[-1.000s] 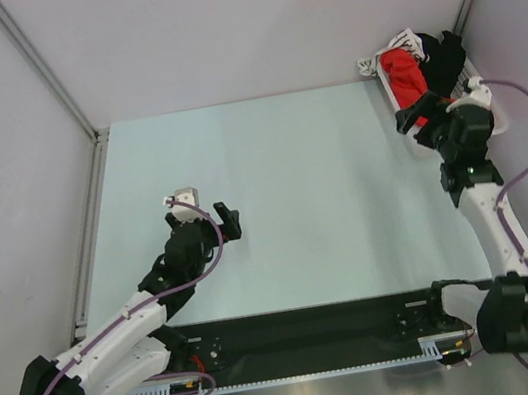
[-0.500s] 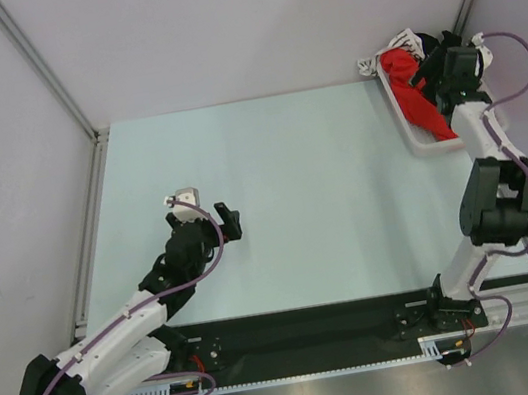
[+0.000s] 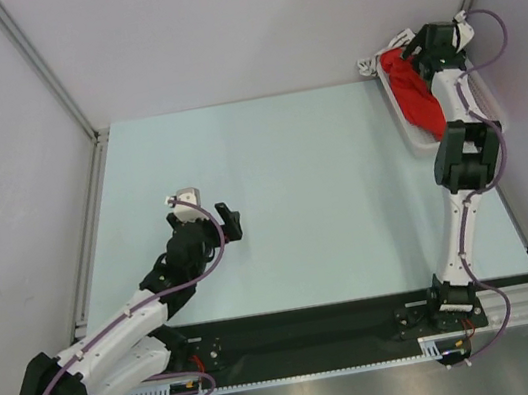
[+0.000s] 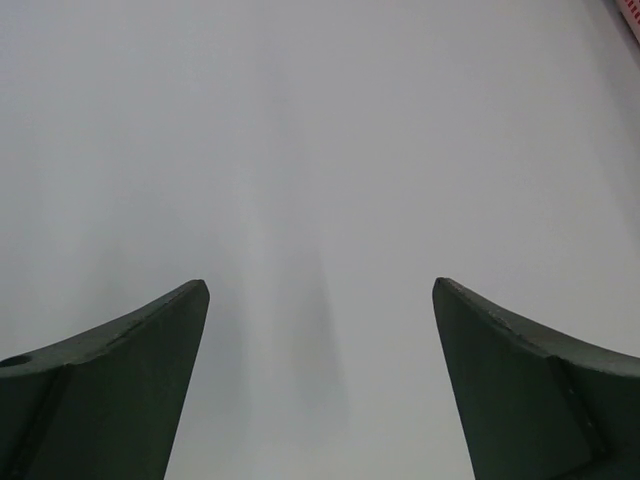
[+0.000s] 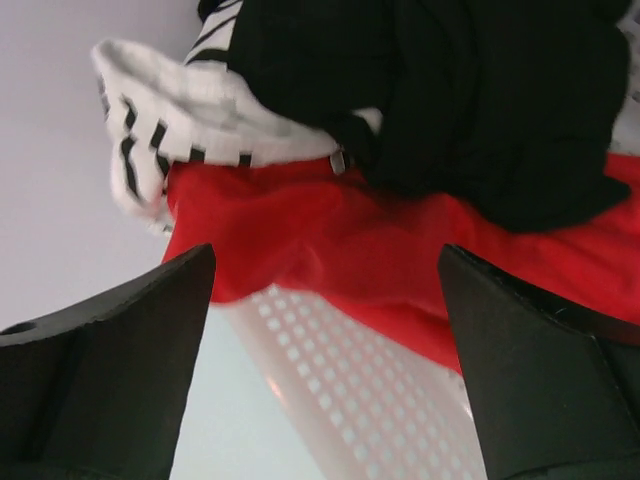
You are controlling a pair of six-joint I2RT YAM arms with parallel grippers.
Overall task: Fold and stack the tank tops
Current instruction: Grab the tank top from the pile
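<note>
A bright red tank top [image 3: 417, 99] lies heaped in the white mesh basket [image 3: 421, 144] at the table's far right corner, staying inside its near wall. In the right wrist view the red tank top [image 5: 330, 235] sits under a black garment [image 5: 480, 100] and beside a white, black-striped garment [image 5: 165, 115]. My right gripper [image 3: 424, 45] hovers open over the basket's far end, and in its own view the right gripper [image 5: 325, 252] holds nothing between its jaws. My left gripper [image 3: 207, 209] stands open over the bare table, far from the clothes, and the left gripper [image 4: 320, 285] is empty.
The basket's perforated wall [image 5: 380, 400] runs below the red fabric. Grey walls close in the table at the back and on both sides. A metal rail [image 3: 88, 237] follows the table's left edge. The right arm [image 3: 462, 159] stretches along the right side.
The right arm has reached further back, carrying its open gripper from the basket's near end to above its far end. The left arm has not moved.
</note>
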